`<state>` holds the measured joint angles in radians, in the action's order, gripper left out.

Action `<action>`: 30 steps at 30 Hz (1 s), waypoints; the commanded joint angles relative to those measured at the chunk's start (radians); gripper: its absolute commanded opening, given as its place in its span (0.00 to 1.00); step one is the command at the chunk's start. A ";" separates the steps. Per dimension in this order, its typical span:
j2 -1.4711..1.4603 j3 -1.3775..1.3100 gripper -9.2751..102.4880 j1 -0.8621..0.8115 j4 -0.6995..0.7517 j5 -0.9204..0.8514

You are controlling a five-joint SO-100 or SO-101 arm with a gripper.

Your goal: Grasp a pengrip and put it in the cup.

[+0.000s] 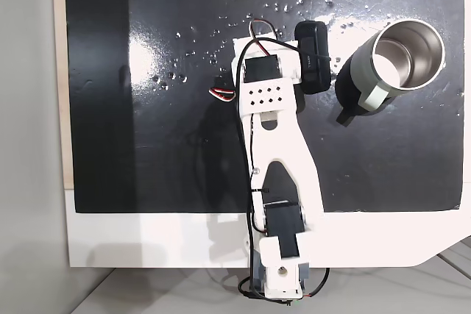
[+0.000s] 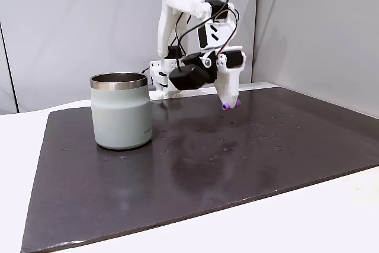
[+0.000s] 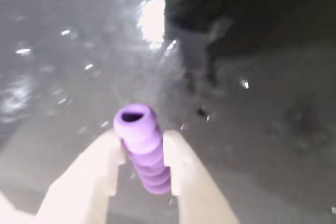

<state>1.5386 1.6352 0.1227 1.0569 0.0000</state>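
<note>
In the side fixed view, the cup (image 2: 120, 111) stands furthest left on the dark mat (image 2: 195, 170), well apart from the hand (image 2: 230, 104), which hangs to its right and above the mat, not touching it. The cup's rim sits a little higher than the fingertips there, so I judge the coming move to need a lift as well as a sideways carry toward the cup.

The hand is pinching the pengrip (image 2: 231, 105): in the wrist view the 2 pale fingers (image 3: 100, 177) press on either side of the purple ribbed cylinder (image 3: 143, 148), whose open end pokes out past the fingertips. Its long axis runs across the fingers, roughly level with the mat, so it should drop flat once released.

In the top-down fixed view, the arm (image 1: 276, 152) reaches up the middle, and the cup (image 1: 401, 60) lies to the right of the wrist, its steel mouth open and its pale handle (image 1: 372, 97) pointing down-left toward the arm. The hand itself is hidden under the wrist there.

Judged from this, the grasp is done and the carry to the cup remains. The pengrip is far smaller than the cup's mouth, so the aim is forgiving, though the rim could catch the fingers if the hand travels low.
</note>
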 commanded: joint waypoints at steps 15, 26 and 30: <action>0.413 -0.259 0.08 -0.350 0.359 -0.063; 0.385 -0.313 0.08 -0.606 0.314 -0.181; 0.322 -0.313 0.08 -0.663 0.259 -0.202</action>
<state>1.8807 1.3806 -0.5062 1.3576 -0.1841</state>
